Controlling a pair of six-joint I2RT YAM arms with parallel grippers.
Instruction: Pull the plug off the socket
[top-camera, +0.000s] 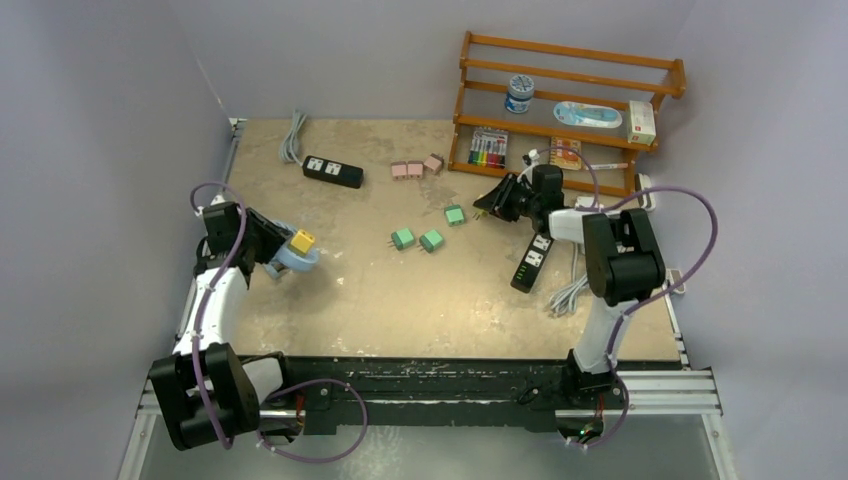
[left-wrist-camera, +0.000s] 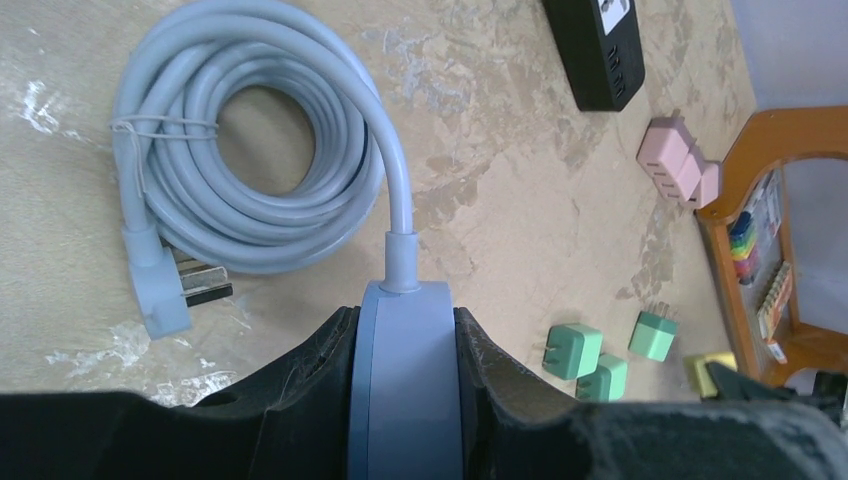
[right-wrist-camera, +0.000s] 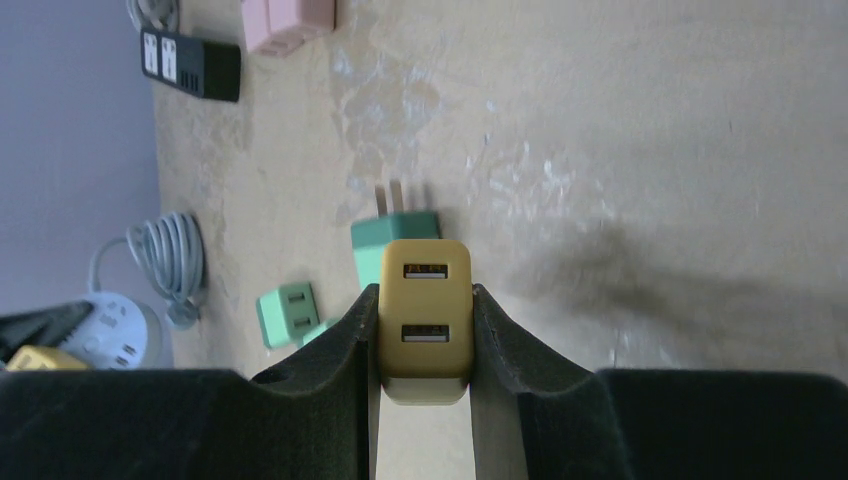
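A: Right wrist view, bottom centre: right claw (right-wrist-camera: 424, 296) clenched on a yellow plug (right-wrist-camera: 424, 310). Green plug (right-wrist-camera: 396, 240) lies just beyond it on the counter (right-wrist-camera: 650, 120).

B: Socket?

A: Left wrist view, bottom centre: blue-grey socket (left-wrist-camera: 405, 400) clamped in the left claw (left-wrist-camera: 405, 318), its grey cord (left-wrist-camera: 250, 150) coiled at upper left. Top view, left side: a second yellow plug (top-camera: 302, 241) sits on that socket, well apart from the right claw.
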